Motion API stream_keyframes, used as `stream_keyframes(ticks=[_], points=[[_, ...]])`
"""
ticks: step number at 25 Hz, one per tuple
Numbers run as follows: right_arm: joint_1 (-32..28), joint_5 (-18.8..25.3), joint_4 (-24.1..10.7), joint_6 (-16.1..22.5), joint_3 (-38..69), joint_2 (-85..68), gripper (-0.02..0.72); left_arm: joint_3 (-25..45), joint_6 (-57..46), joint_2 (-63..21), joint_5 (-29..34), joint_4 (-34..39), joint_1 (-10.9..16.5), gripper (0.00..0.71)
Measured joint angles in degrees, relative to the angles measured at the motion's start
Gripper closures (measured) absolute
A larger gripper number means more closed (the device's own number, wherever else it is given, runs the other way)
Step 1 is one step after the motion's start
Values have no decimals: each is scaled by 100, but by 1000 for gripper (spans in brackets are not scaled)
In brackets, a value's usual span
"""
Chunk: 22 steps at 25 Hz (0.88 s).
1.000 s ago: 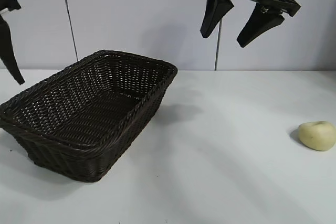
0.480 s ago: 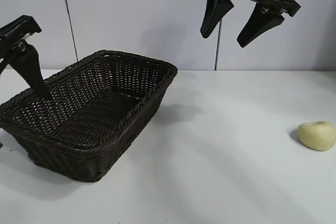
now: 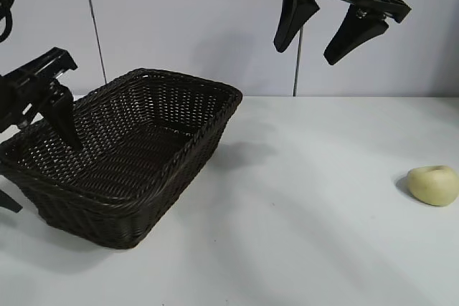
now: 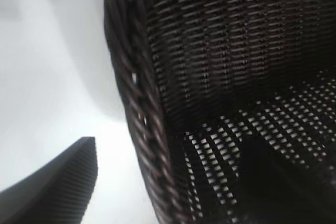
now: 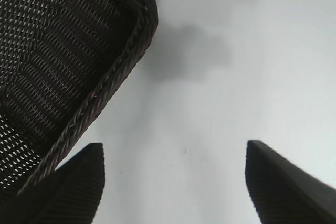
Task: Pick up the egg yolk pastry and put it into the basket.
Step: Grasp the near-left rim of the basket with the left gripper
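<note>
Egg yolk pastry: we found the egg yolk pastry [image 3: 433, 185] lying on the white table [image 3: 308, 234] at the far right of the exterior view, well apart from the basket and touched by neither arm. A shallow crease showed on its top.

Basket: the basket [image 3: 166, 170] sat on the left half of the table, its long side running away from the camera toward the wall. We saw nothing inside it except one finger of the left gripper.

Left gripper: we saw the left gripper [image 3: 39, 170] at the basket's left end, straddling the braided rim [image 4: 137, 114]. One finger [image 3: 64, 116] reached down inside the basket and the other [image 3: 8, 202] showed outside the wall, low at the picture's left edge. Its jaws stood spread, holding nothing. In the left wrist view we saw the outer finger [image 4: 58, 187] over bare table beside the rim.

Right gripper: we saw the right gripper [image 3: 323, 30] hanging high above the table, behind and to the right of the basket's far corner, well away from the pastry. Its two fingers [image 3: 294, 12] were spread wide and empty. The right wrist view showed the basket's corner [image 5: 131, 40] and bare table between the fingertips [image 5: 79, 187].
</note>
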Motion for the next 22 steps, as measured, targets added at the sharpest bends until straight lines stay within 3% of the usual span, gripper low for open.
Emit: stream_keyframes(ticks=[11,22], points=[[0,-6,0,0,0,0,164,0,0,396,-374,0,0,189],[0,-1,-2,0,0,0,164,0,-84,438,-318,-24,0,553]])
